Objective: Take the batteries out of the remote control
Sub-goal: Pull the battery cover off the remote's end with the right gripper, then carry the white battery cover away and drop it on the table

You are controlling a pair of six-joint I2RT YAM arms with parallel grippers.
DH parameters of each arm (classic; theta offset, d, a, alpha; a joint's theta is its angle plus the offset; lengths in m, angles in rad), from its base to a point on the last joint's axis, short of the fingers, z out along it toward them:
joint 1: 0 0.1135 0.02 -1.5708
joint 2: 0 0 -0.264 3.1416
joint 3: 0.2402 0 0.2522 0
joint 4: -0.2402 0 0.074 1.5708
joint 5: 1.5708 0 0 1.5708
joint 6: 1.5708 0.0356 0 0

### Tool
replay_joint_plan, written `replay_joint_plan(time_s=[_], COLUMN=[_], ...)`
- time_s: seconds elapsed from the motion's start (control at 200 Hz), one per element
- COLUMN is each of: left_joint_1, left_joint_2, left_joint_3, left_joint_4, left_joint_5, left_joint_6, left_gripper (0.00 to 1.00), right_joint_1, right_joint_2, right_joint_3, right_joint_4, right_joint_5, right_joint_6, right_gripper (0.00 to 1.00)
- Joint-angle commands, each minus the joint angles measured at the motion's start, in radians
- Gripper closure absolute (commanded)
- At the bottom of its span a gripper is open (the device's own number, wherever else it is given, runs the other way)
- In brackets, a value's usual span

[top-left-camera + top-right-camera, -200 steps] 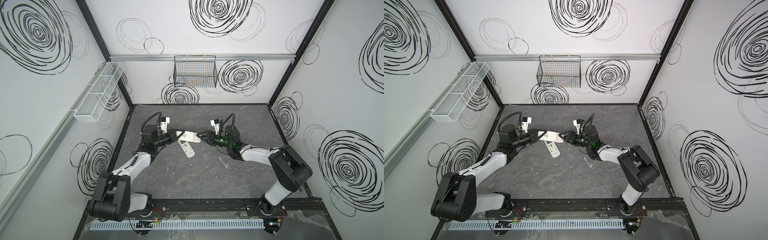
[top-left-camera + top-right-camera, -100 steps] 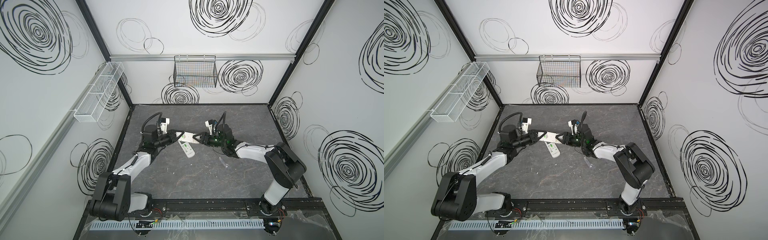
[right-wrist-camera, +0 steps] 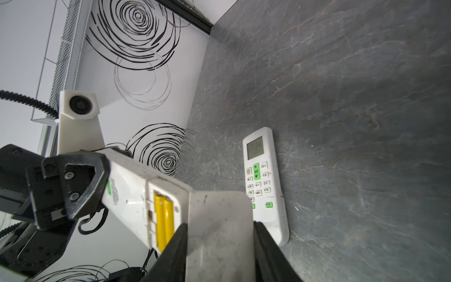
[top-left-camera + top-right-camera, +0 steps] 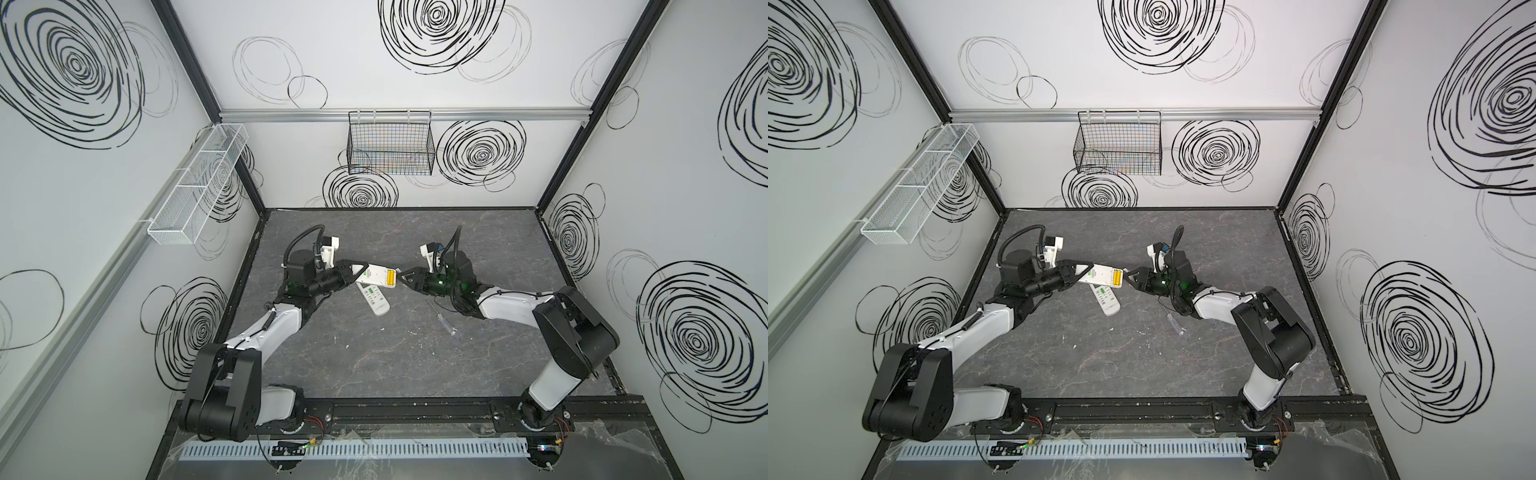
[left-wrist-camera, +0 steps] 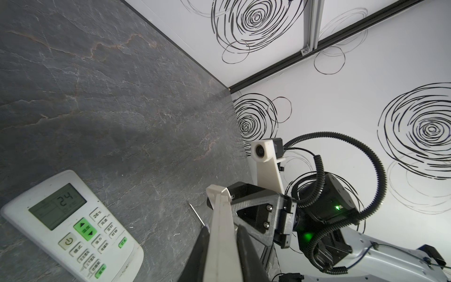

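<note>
My left gripper (image 4: 360, 272) is shut on a white remote control (image 4: 376, 275), holding it above the table with its back up. The open compartment shows two yellow batteries (image 3: 164, 219) side by side, also visible in both top views (image 4: 1118, 277). My right gripper (image 3: 220, 223) is closing on the white battery cover (image 3: 219, 214), which has slid partway off the remote's end. In the left wrist view the held remote (image 5: 222, 239) shows edge-on between the dark fingers. A second white remote (image 4: 376, 300) with green buttons lies face up on the table just below the held one.
A clear-handled screwdriver (image 4: 442, 321) lies on the grey table near my right arm. A black wire basket (image 4: 390, 145) hangs on the back wall and a white mesh tray (image 4: 199, 183) on the left wall.
The right gripper's jaws have narrowed onto the battery cover at the remote's end. The left gripper and the remote it holds have stayed in place.
</note>
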Motion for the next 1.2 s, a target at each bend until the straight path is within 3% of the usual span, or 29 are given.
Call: replay_joint_plan(time_s=[0.0,0.26,0.36,0.615,0.785,0.931,1.196], left_joint_1=[0.001,0.010,0.012,0.012,0.010,0.015,0.010], left_joint_2=[-0.012,-0.017,-0.016,-0.017,-0.009,-0.008,-0.014], left_joint_3=[0.014,0.014,0.019,0.018,0.014,0.016,0.015], left_joint_4=[0.079,0.082,0.082,0.104,0.115,0.110,0.107], left_joint_5=[0.029,0.031,0.034,0.049,0.049,0.045,0.046], left_joint_6=[0.002,-0.002,-0.008,-0.018,-0.017,-0.013,-0.002], left_gripper=[1.00,1.00,1.00,1.00,1.00,1.00,1.00], right_joint_1=[-0.023,-0.071,-0.113,-0.294,-0.403,-0.414,-0.393], right_joint_2=[-0.034,-0.048,-0.062,-0.099,-0.095,-0.078,-0.015], right_joint_3=[-0.031,-0.078,-0.069,-0.034,-0.074,-0.070,-0.053], right_joint_4=[0.027,0.017,-0.063,-0.439,-0.488,-0.526,-0.537], right_joint_5=[0.001,0.011,0.025,0.319,0.446,0.542,0.589], right_joint_6=[0.011,-0.007,-0.057,-0.325,-0.427,-0.465,-0.480], right_gripper=[0.60,0.62,0.62,0.60,0.60,0.60,0.56])
